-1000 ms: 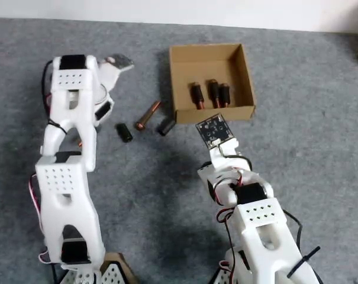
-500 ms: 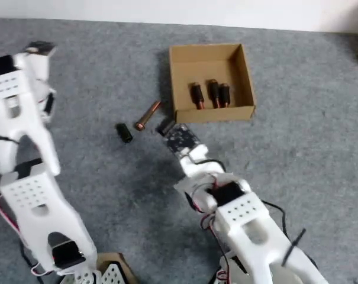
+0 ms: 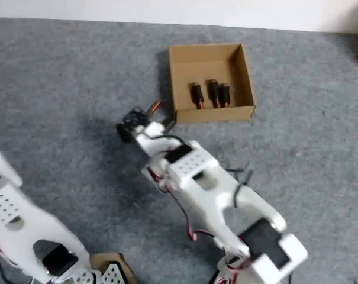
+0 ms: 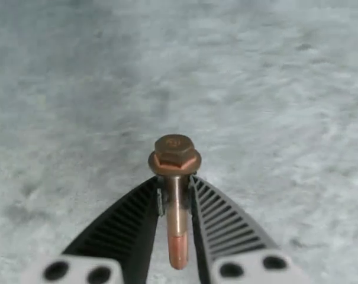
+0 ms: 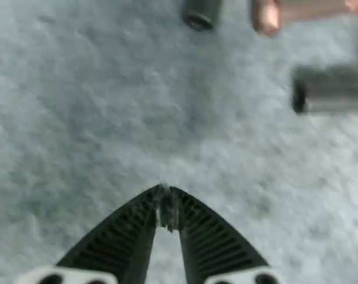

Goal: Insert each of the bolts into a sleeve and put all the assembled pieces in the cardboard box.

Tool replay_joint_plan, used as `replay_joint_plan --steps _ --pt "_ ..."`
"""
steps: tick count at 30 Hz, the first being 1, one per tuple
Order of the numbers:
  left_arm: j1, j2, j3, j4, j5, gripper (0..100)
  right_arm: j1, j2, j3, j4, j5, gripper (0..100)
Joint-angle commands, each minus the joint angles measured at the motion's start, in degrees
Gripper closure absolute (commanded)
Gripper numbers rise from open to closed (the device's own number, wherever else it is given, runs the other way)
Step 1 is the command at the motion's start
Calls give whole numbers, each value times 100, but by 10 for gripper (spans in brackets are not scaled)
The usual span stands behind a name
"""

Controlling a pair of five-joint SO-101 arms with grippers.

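My left gripper (image 4: 176,184) is shut on a copper bolt (image 4: 174,155), which stands head-up between the fingers above grey carpet. My right gripper (image 5: 167,208) is shut with nothing in it, just above the carpet. Ahead of it lie two black sleeves (image 5: 201,12) (image 5: 329,89) and a loose copper bolt (image 5: 297,12). From above, the right gripper (image 3: 134,118) hangs short of the sleeves, with the loose bolt (image 3: 154,107) just beyond. The cardboard box (image 3: 213,113) holds three assembled pieces (image 3: 212,93).
The right arm (image 3: 196,171) stretches diagonally from the bottom right across the middle of the carpet. White segments of the left arm (image 3: 16,222) stand at the bottom left corner. The second sleeve (image 3: 168,123) lies against the box's front left corner.
The right arm has swung left from the box's front to near the loose sleeve and bolt. The left arm has swung away to the left, its upper part leaving the high view.
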Motion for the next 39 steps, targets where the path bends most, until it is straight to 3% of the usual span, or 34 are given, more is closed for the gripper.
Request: replay_joint_plan --steps 1,11,16,28,39 --pt "-303 -321 110 -352 53 994 -251 356 -1305 418 -44 993" --pt "-708 -330 998 -1363 26 994 -303 1991 -3714 1112 -44 958" --pt "-769 -330 1042 -1389 18 994 -303 2765 -4462 1235 -44 867" --pt "-919 -321 1059 -1626 18 994 -312 3978 -6158 1244 -53 860" --pt "-919 -312 1068 -1626 18 994 -330 4690 -6870 1209 -264 859"
